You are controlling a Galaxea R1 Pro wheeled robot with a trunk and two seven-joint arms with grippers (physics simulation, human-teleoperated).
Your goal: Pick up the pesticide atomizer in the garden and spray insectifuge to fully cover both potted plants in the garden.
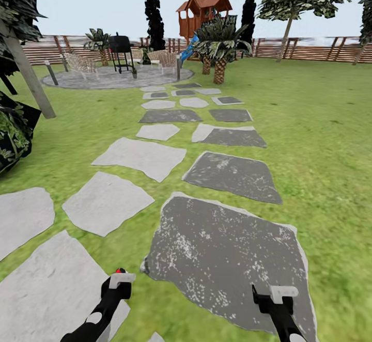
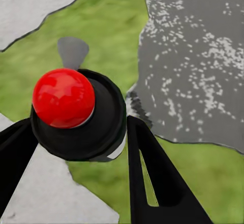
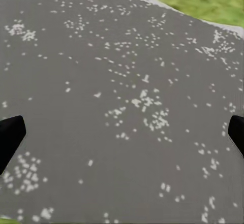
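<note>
Left gripper (image 2: 96, 148): pinching the pesticide atomizer (image 2: 76, 115) between both fingers, red top (image 2: 63, 97) facing the wrist camera; held low at near left, over the grass seam between stepping stones (image 1: 106, 202).
Right gripper (image 3: 122, 132): fingers spread wide, nothing between them, over the big dark grey stone (image 1: 227, 259) at near right.
Path: stepping stones run to the far stone patio (image 1: 111, 78).
Far: black grill (image 1: 120, 50), wooden fence (image 1: 310, 47), red-roofed playhouse (image 1: 202, 14).
</note>
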